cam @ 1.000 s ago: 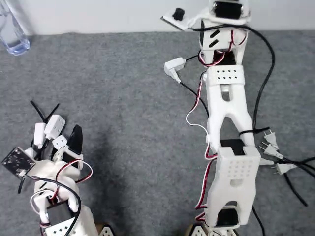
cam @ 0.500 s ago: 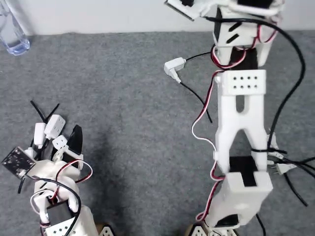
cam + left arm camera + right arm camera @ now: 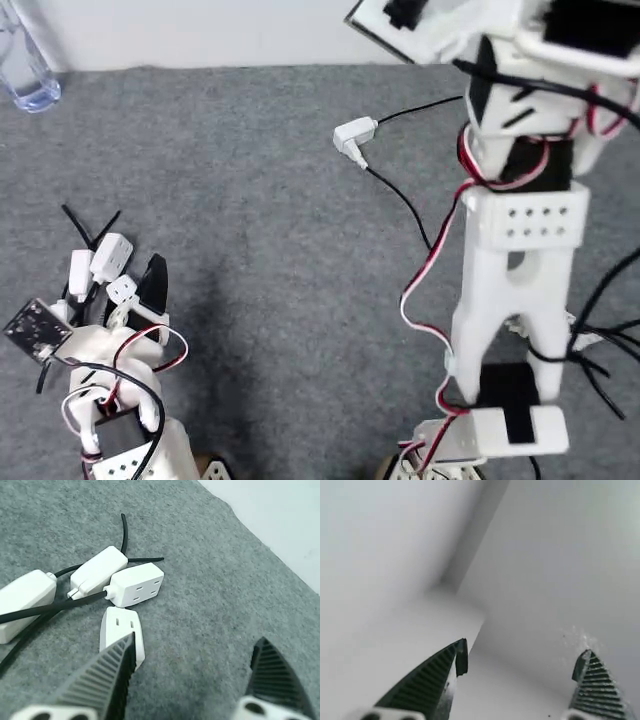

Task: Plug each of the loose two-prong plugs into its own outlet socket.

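Several white outlet sockets (image 3: 105,262) with black cords lie in a cluster at the left of the grey mat. My left gripper (image 3: 140,288) sits just in front of them. In the left wrist view it (image 3: 196,640) stands open and empty, with one socket (image 3: 121,630) close to one finger (image 3: 112,672) and a three-way socket (image 3: 136,583) beyond. A white angled plug (image 3: 354,135) on a black cord lies at the back centre. My right arm (image 3: 520,230) is raised high. Its gripper (image 3: 522,654) is open and empty, facing a white wall.
A clear glass (image 3: 24,70) stands at the back left corner. Black cords (image 3: 605,345) trail off the right edge, partly under the raised right arm. The bare grey mat (image 3: 260,300) lies between the two arms.
The right arm has lifted and swung to the right, now covering the loose plugs at the right edge that showed earlier. The left arm and sockets have not moved.
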